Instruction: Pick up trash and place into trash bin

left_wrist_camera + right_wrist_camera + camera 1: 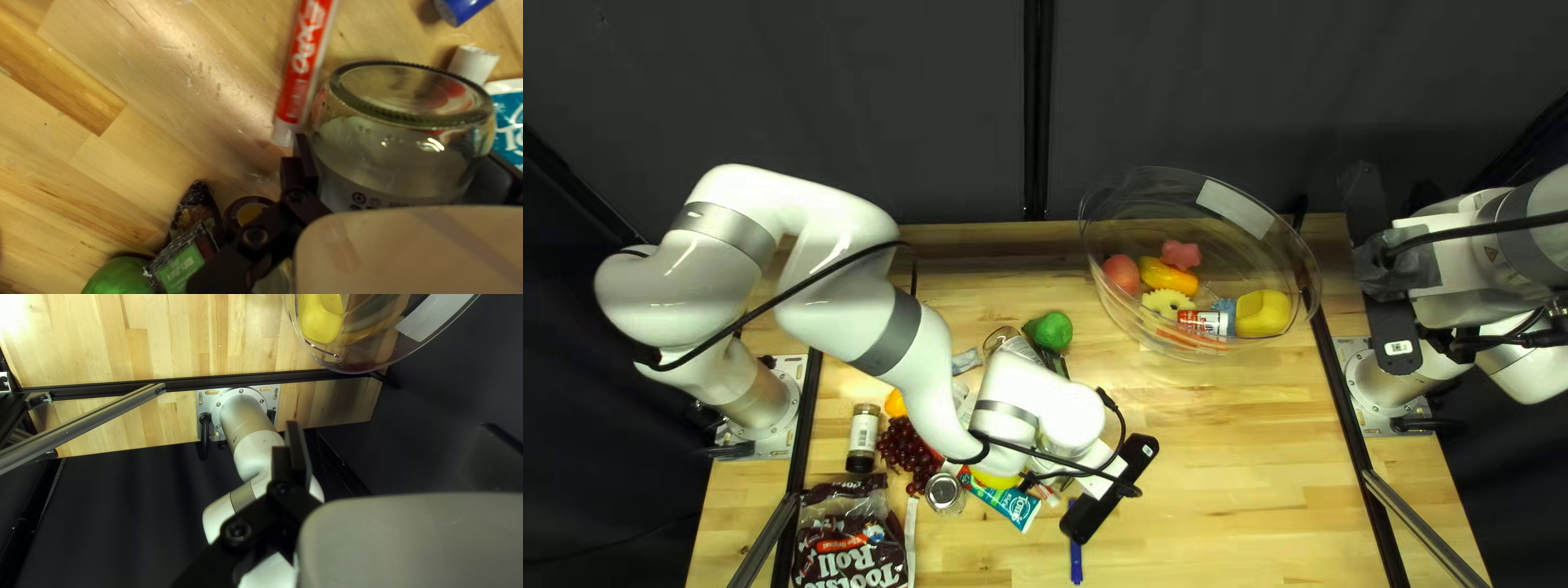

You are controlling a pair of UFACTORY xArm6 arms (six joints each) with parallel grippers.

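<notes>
One wooden table (1231, 457), dark curtain (850, 109) behind.

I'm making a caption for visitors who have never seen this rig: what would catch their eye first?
Probably my big white left arm, bending over the clutter at the left and middle of the table in the top left view. Next, the large clear bowl toward that view's right, with a yellow thing among its bright contents. In the left wrist view, the glass jar stands out between my left gripper's fingers.
</notes>
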